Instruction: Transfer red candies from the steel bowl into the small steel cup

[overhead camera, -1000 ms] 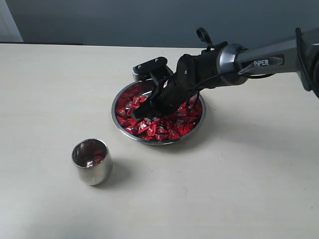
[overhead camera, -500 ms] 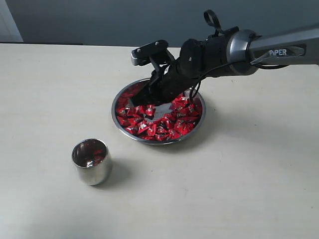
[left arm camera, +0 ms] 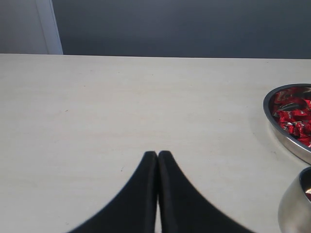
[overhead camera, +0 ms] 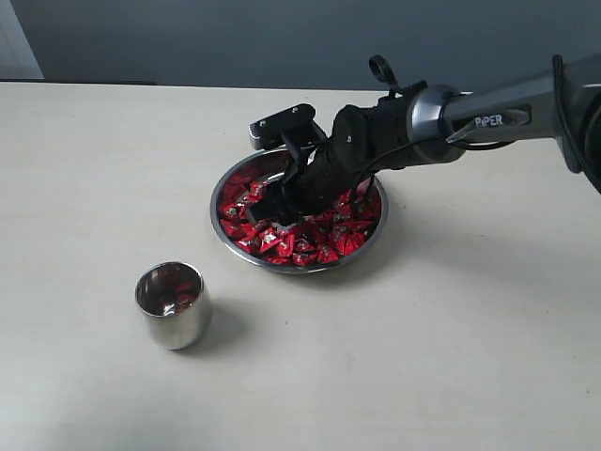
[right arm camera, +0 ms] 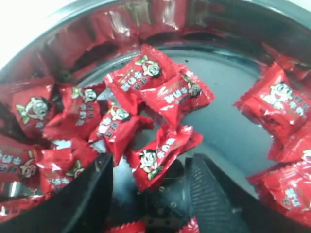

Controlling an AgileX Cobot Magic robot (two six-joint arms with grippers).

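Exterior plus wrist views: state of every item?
steel bowl: upright, holding candies
red candies: wrapped, loose in the bowl
small steel cup: upright, some red showing inside
right gripper: open, down in the bowl, fingers either side of one candy
left gripper: shut, empty

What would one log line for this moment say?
right jaws: open, down among red candies in steel bowl | left jaws: shut | small steel cup: upright, apart from bowl

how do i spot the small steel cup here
On the pale table, find the wide, shallow steel bowl of red wrapped candies near the middle. Left of it and nearer the camera stands a small shiny steel cup, upright. It is much narrower than the bowl.
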